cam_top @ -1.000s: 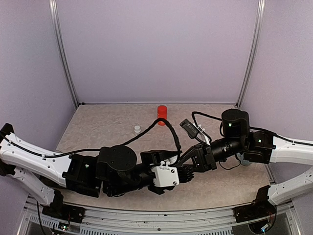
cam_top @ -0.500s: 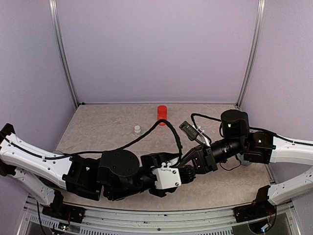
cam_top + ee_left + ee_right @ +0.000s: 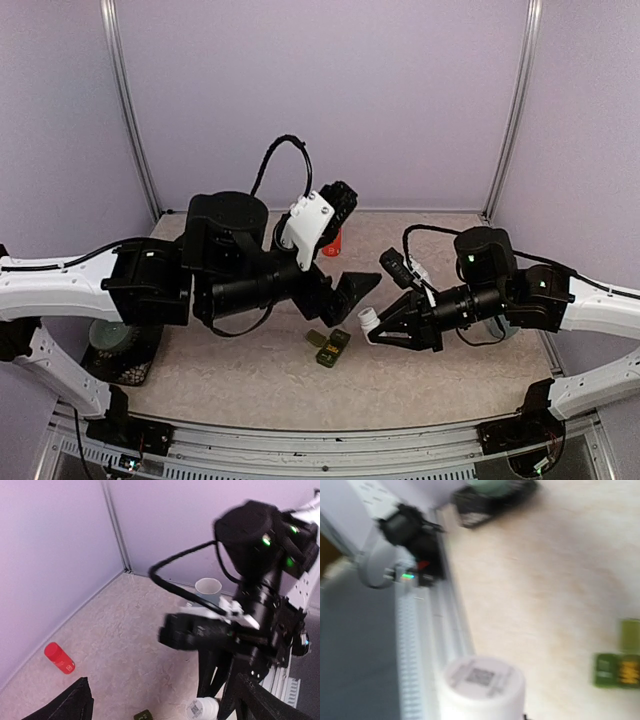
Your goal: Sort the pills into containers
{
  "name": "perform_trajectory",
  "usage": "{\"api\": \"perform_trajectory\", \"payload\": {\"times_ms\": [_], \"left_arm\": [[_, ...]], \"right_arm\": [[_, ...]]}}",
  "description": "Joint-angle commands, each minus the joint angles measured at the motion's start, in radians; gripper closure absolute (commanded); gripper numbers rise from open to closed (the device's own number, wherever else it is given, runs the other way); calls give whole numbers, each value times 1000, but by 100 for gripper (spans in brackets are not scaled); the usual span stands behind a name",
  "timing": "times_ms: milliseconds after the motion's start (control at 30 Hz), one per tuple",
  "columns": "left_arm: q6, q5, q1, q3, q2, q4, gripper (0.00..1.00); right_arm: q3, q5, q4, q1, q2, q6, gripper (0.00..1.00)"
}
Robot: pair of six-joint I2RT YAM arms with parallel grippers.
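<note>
- On the beige counter (image 3: 230,362), near its middle front: dark green plastic strip of three joined compartments (image 3: 330,347).
- Just right of the strip, in the right gripper (image 3: 376,324): small white plastic bottle (image 3: 368,320).
- Behind the strip, near the back wall: red cylindrical bottle (image 3: 333,245).
- At the counter's right: pale blue mug (image 3: 208,586).

High rear overhead view, two close slanted wrist views, white bottle (image 3: 368,320) common to all.

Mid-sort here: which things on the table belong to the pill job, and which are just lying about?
Job: green containers; white bottle, probably holding the pills.
Lying about: red bottle; pale mug; dark basket.
</note>
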Motion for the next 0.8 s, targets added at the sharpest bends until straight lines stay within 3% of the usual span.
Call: {"api": "perform_trajectory", "payload": {"times_ms": [0,100,300,500,767], "left_arm": [[-365,154,110,145,49,-246,7],[-466,234,146,189,69,-270,9],[-566,262,152,292,169,-390,13],[-648,348,210,249,180,-342,24],[-688,403,263,206,190,-259,27]], "right_arm": [[28,216,-72,4,-26,-147,99],[42,342,-87,13,-23,-158,100],[53,486,-66,45,-35,-135,100],[50,533,-44,64,-41,-131,100],[54,554,-43,77,-38,-125,99]]}}
